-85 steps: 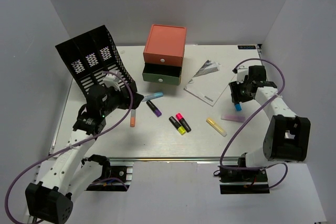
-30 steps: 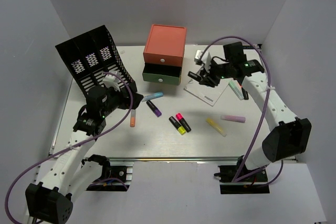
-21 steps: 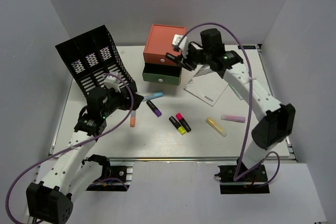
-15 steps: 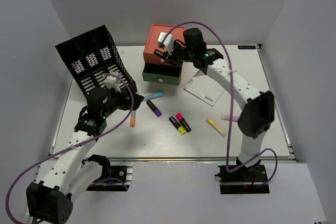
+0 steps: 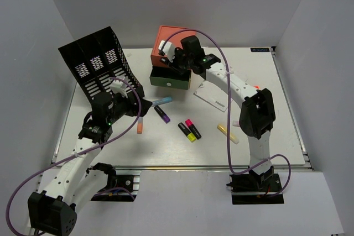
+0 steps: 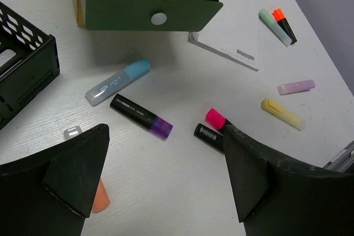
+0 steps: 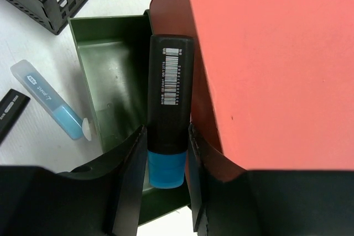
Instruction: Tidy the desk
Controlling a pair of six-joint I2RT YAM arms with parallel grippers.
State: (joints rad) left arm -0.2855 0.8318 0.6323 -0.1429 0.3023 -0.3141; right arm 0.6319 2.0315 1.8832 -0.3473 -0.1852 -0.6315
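Observation:
My right gripper (image 5: 172,60) (image 7: 166,156) is shut on a black highlighter with a blue cap (image 7: 170,92). It holds the highlighter over the open green drawer (image 7: 108,75) (image 5: 169,80), against the edge of the orange drawer unit (image 5: 172,41). My left gripper (image 5: 141,105) (image 6: 166,131) hangs open above the white desk (image 5: 265,87), with nothing between its fingers. Below it lie a purple-capped marker (image 6: 141,116), a light blue marker (image 6: 118,81), a pink-capped marker (image 6: 215,118) and an orange marker (image 6: 100,196).
A black mesh file rack (image 5: 97,62) stands at the back left. A spiral notebook (image 5: 213,95) lies right of the drawers. A yellow highlighter (image 5: 228,134), a lilac one (image 6: 296,87) and a green and orange pair (image 6: 279,21) lie on the right half.
My right arm has swung from the right side of the desk leftward to the drawer unit, carrying the blue-capped highlighter. The left arm has not moved.

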